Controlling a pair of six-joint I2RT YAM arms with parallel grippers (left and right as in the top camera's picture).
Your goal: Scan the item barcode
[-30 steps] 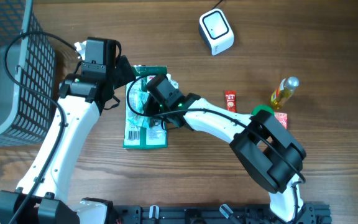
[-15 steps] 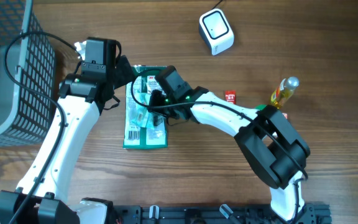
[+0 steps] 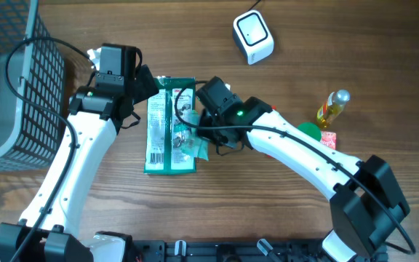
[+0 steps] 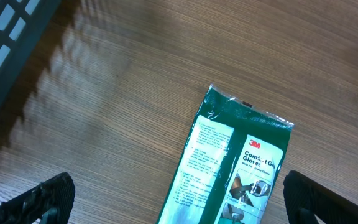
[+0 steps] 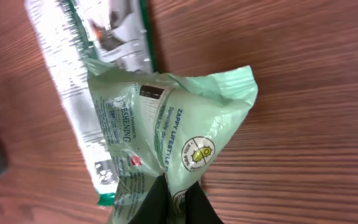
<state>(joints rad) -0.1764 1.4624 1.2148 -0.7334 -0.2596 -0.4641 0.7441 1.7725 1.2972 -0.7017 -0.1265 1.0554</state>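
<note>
Pinching the pale green pouch [image 5: 173,118] by a corner over the glove packet's [image 4: 241,168] edge, the right gripper [image 5: 173,193] looks set to lay it down just right of the packet, while the left gripper [image 4: 182,205] hangs spread.

Right gripper [image 5: 171,186], its jaws parted a second ago, has clamped shut on the pale green packet [image 3: 192,145] and drawn it rightward across the dark green glove pack [image 3: 162,116] to overhang the pack's right edge. The right arm's elbow has swung out to the right.
</note>
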